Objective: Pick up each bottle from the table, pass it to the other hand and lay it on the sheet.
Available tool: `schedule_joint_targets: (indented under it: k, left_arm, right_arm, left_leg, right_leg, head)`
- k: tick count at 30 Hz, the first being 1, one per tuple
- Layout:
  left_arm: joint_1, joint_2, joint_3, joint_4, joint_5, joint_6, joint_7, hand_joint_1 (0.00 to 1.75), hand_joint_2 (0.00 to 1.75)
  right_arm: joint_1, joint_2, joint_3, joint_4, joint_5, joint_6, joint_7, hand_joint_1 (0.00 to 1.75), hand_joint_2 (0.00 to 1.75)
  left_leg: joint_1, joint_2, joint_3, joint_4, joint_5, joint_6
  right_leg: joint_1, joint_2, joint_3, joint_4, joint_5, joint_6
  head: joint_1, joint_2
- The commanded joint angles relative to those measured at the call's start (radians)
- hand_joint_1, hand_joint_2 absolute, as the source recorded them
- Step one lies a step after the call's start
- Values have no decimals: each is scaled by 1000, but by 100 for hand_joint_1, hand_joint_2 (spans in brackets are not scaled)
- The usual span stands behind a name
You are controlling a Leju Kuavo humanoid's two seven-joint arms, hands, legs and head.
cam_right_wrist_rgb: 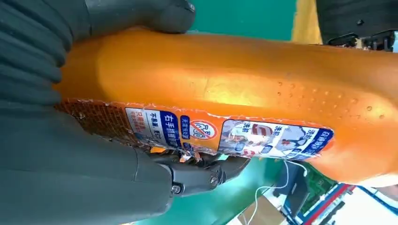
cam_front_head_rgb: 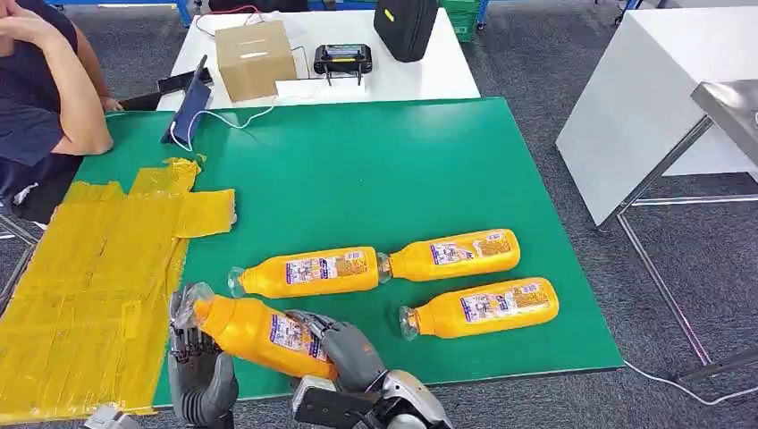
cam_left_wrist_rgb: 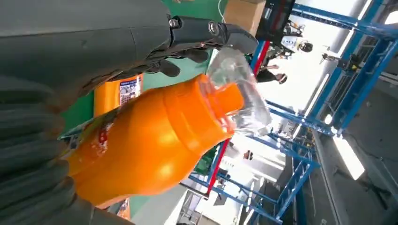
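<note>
One orange bottle (cam_front_head_rgb: pixel 255 332) is lifted off the green desk (cam_front_head_rgb: pixel 375 170) near its front edge, neck end pointing toward the yellow sheet (cam_front_head_rgb: pixel 89 295). The right robot hand (cam_front_head_rgb: pixel 344 350) grips its labelled body; the left robot hand (cam_front_head_rgb: pixel 198 371) is open beside the neck end, so only the right holds it. Judgement: the bottle is in the right hand's grip alone. No bottle lies on the sheet yet. Three bottles (cam_front_head_rgb: pixel 313 273) (cam_front_head_rgb: pixel 456 255) (cam_front_head_rgb: pixel 487 307) remain lying on the desk, well apart from the sheet. A person (cam_front_head_rgb: pixel 40 98) sits at the far left corner.
</note>
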Motion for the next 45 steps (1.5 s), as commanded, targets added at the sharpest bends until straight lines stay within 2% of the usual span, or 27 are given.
schedule_joint_targets:
  k: [1,6,13,22,23,24,38,45]
  left_arm:
    - [-11,0,-46,19,-64,-45,-26,0,175]
    - [-17,2,-53,62,-113,-18,-26,0,175]
    - [-39,44,-117,153,-193,94,-26,0,175]
    - [-50,55,-132,187,-200,118,-26,0,175]
    - [-48,55,-129,170,-176,107,-26,75,175]
    - [-46,58,-130,158,-167,97,-26,175,175]
    - [-23,15,-43,91,-109,-9,-26,175,175]
    - [-21,8,-32,86,-106,-22,-26,175,175]
  right_arm:
    - [-71,-1,65,30,1,22,-14,175,175]
    - [-75,-13,114,-3,34,28,-31,175,175]
    - [-82,-31,175,-65,101,27,-36,175,175]
    - [-87,-34,195,-67,115,35,-47,175,175]
    - [-89,-33,197,-65,116,36,-49,175,175]
    - [-91,-32,199,-62,116,37,-49,175,175]
    - [-99,-24,194,-36,114,43,-45,175,175]
    - [-95,-24,191,-34,112,42,-42,175,175]
  left_leg:
    - [0,-3,2,0,-1,0]
    - [0,-2,1,0,0,0]
    - [-1,-4,2,-1,0,0]
    - [-1,-7,2,-1,0,0]
    - [-1,-5,1,-1,0,0]
    - [-1,-7,3,-1,-1,0]
    - [0,-4,0,-1,0,0]
    - [0,-8,3,0,-2,0]
  right_leg:
    - [-1,6,1,1,-1,-1]
    - [-1,4,1,0,0,0]
    - [-2,3,2,-1,-1,-1]
    - [-2,0,2,-1,-2,1]
    - [-1,1,2,-1,-2,1]
    - [-2,3,3,-1,-3,1]
    - [-2,1,1,0,-2,1]
    - [-3,4,4,0,-4,1]
  head:
    - [0,0]
    - [0,0]
    - [0,0]
    - [0,0]
    - [-1,0]
    - [0,0]
    - [0,0]
    - [0,0]
